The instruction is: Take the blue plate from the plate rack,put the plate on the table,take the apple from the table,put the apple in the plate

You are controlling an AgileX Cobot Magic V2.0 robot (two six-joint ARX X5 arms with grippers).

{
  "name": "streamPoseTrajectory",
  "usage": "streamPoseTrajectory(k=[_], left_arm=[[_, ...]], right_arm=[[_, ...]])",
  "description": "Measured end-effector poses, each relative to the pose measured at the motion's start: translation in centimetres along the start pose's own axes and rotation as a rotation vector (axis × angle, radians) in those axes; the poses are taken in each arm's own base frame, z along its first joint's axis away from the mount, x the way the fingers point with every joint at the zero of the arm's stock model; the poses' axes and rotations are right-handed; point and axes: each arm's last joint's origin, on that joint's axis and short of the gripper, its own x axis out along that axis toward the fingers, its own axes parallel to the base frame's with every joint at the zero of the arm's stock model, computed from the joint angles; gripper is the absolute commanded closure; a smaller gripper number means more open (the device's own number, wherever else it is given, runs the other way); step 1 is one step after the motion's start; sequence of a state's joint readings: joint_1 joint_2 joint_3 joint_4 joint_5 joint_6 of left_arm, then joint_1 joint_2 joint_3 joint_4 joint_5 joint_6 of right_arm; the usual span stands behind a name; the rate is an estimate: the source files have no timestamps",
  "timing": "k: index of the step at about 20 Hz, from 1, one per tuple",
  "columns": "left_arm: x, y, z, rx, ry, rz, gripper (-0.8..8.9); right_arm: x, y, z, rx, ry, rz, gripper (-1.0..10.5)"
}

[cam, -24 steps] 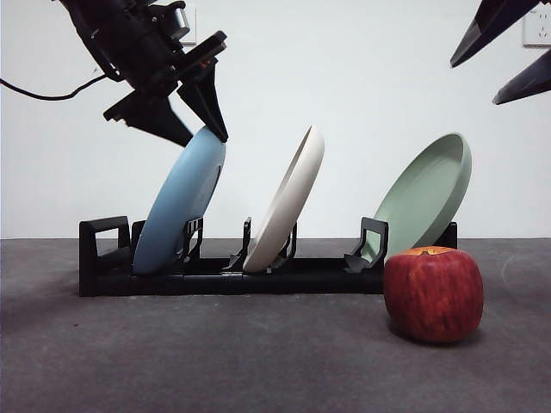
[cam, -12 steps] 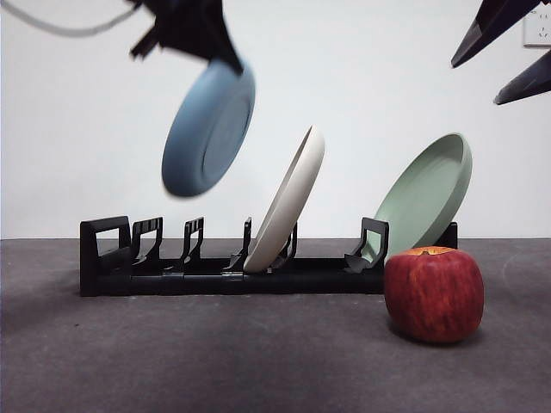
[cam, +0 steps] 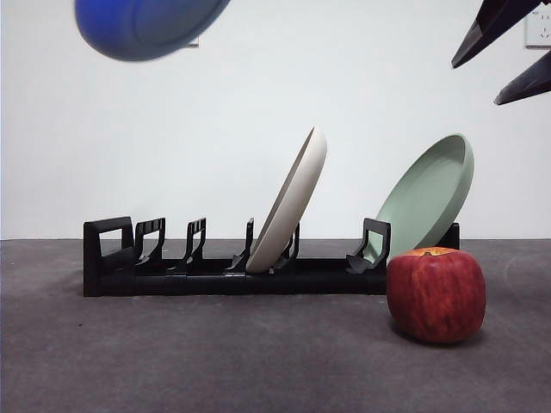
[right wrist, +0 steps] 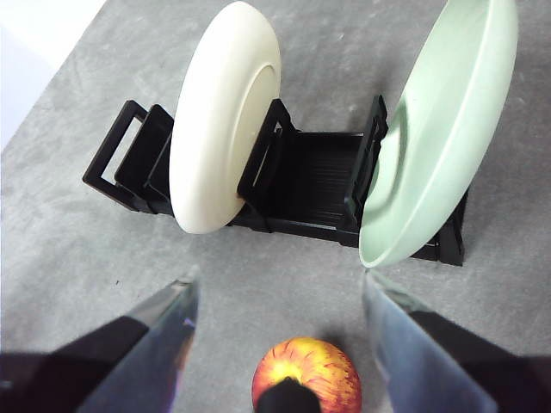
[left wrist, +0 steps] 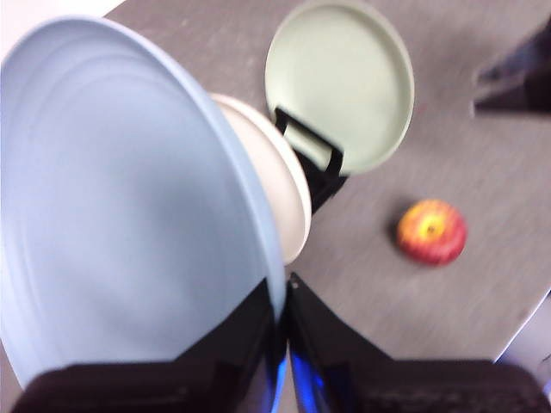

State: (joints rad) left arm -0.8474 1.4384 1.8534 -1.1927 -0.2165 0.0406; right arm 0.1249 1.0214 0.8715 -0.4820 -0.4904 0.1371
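Note:
The blue plate (cam: pixel 146 26) hangs high at the top left of the front view, blurred and well clear of the plate rack (cam: pixel 215 275). In the left wrist view my left gripper (left wrist: pixel 280 344) is shut on the rim of the blue plate (left wrist: pixel 129 215). The left end slots of the rack stand empty. The apple (cam: pixel 435 295) rests on the table (cam: pixel 215 361) in front of the rack's right end. My right gripper (right wrist: pixel 277 288) hovers open above the apple (right wrist: pixel 306 370), and shows as black tips at the top right in the front view (cam: pixel 473 84).
A cream-white plate (cam: pixel 288 202) leans in the rack's middle slot and a sage-green plate (cam: pixel 426 198) leans at its right end, just behind the apple. A white wall stands behind the table.
The blue plate has come out of the rack and risen up and left to the top edge of the front view. The left gripper has left that view. The right gripper has not moved.

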Motion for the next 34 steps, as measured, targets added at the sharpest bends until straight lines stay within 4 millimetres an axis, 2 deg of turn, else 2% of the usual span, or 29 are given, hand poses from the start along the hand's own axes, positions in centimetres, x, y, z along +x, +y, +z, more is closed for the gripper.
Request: streamPoseTrajectory(k=[4,6,8,12,17,19,22,30,31,32,33,34], left_arm=[[-0.6,-5.1,-1.1,0.143,0.051,0.053,8.22],[-0.1,-7.5,-2.2,0.193,0.070,0.093,8.22],[1.1,-9.3,-3.8,0.221,0.120,0.092,8.22],[5.2,-11.9,-7.7,0.236,0.217,0.100,8.23],[10.3,-13.6,-12.3,0.213,0.226,0.092,8.23],[11.8,-13.9,-13.5,0.188,0.214,0.057,8.23],[14.3,-14.3,-14.4,0.156,0.233,-0.046,8.23],[19.7,-14.3,-16.0,0.271,0.375,-0.053,8.08],[19.9,-14.2,-16.1,0.275,0.380,-0.052,7.89],[19.9,-14.2,-16.0,0.274,0.380,-0.052,6.92],[19.9,-14.2,-16.0,0.270,0.381,-0.058,5.07],[19.9,-14.1,-16.1,0.268,0.391,-0.066,3.72]], right_arm=[[0.0,0.0,0.0,0.000,0.000,0.000,6.3],[0.0,0.0,0.0,0.000,0.000,-0.002,6.3],[0.0,0.0,0.0,0.000,0.000,-0.002,6.3],[0.0,0.0,0.0,0.000,0.000,-0.002,6.3],[0.0,0.0,0.0,-0.001,0.000,-0.003,6.3],[0.0,0.0,0.0,-0.001,0.000,-0.003,6.3],[0.0,0.0,-0.1,0.000,0.005,-0.003,6.3],[0.0,-0.1,-0.7,0.035,0.070,-0.010,6.3],[0.0,-0.1,-0.8,0.038,0.076,-0.011,6.3],[0.0,-0.1,-0.9,0.042,0.083,-0.012,6.3],[0.0,-0.1,-1.0,0.046,0.091,-0.013,6.3],[-0.1,-0.1,-1.0,0.050,0.098,-0.014,6.2]])
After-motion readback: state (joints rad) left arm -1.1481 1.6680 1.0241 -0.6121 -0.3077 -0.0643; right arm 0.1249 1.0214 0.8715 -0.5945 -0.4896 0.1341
